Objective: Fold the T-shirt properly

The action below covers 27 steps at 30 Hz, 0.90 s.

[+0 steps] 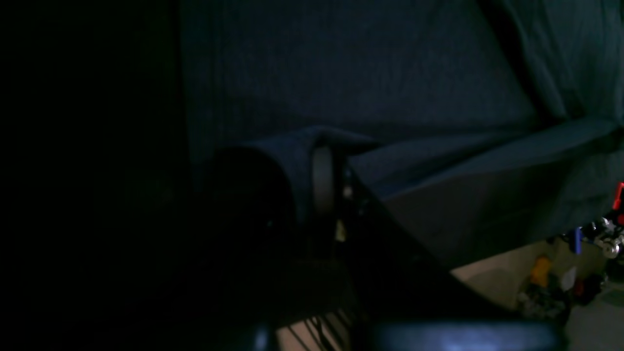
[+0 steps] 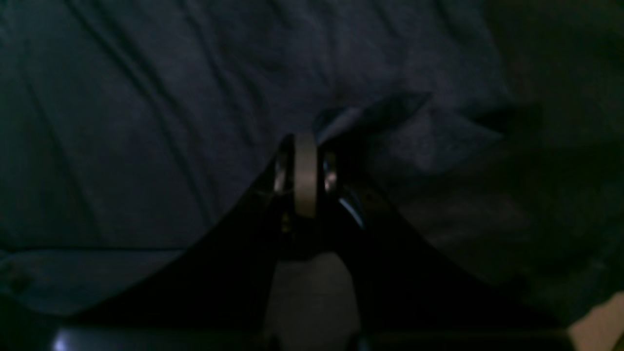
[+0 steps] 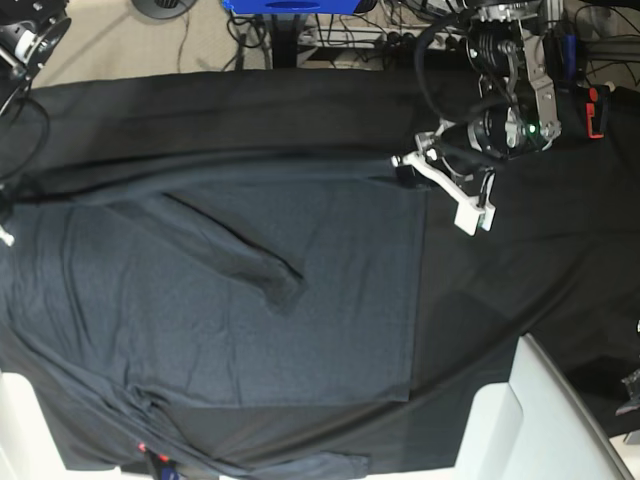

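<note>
The dark slate-grey T-shirt (image 3: 250, 300) lies spread over the middle and left of the black table cloth (image 3: 530, 270). Its far edge is drawn into a long taut ridge (image 3: 220, 172) running left to right. My left gripper (image 3: 403, 170) is at the right end of that ridge. In the left wrist view the left gripper (image 1: 324, 144) is shut on a raised fold of the shirt (image 1: 390, 73). In the right wrist view my right gripper (image 2: 306, 139) is shut on a pinched peak of the shirt (image 2: 146, 122). In the base view that gripper is mostly past the left edge.
A loose diagonal fold (image 3: 250, 255) crosses the shirt's middle. White blocks (image 3: 545, 420) stand at the near right corner and another (image 3: 20, 430) at the near left. Cables and a blue box (image 3: 290, 5) sit beyond the far table edge.
</note>
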Available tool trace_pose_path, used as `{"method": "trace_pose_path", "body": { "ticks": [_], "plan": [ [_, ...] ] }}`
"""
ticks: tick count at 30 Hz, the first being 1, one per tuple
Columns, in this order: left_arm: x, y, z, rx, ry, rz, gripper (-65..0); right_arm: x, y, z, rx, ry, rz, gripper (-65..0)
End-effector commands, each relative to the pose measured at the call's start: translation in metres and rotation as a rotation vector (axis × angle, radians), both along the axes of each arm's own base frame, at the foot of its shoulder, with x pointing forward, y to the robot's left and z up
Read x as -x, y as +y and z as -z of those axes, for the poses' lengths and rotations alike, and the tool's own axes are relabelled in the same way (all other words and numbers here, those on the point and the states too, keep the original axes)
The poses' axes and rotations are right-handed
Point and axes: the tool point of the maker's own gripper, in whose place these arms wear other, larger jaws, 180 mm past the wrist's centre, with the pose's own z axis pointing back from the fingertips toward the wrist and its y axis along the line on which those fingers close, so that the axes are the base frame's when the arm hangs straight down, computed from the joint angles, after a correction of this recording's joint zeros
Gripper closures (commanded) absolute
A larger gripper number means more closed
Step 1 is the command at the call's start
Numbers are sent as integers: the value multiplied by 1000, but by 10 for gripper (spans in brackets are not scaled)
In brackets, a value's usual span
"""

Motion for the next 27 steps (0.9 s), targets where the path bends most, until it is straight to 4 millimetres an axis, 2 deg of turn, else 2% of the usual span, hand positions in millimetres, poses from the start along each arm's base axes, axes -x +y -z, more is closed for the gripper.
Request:
{"method": "trace_pose_path", "body": {
  "ticks": [1, 7, 14, 21, 27],
  "plan": [
    [-10, 1, -7, 10, -34, -7, 0, -15, -15, -17, 31, -50, 10, -2],
    [-27, -1, -9, 20, -49, -7, 0, -23, -19, -15, 24, -61, 23, -2],
    [-39, 1, -8, 31, -35, -47, 0, -39, -9, -8, 32, -62, -18, -2],
    [-47, 2, -12, 32, -61, -55, 0, -38, -8, -5, 26, -60, -13, -2],
    [-52, -14, -3, 42, -57, -18, 0, -37, -10, -5, 26, -64, -3, -2]
  ]
}}
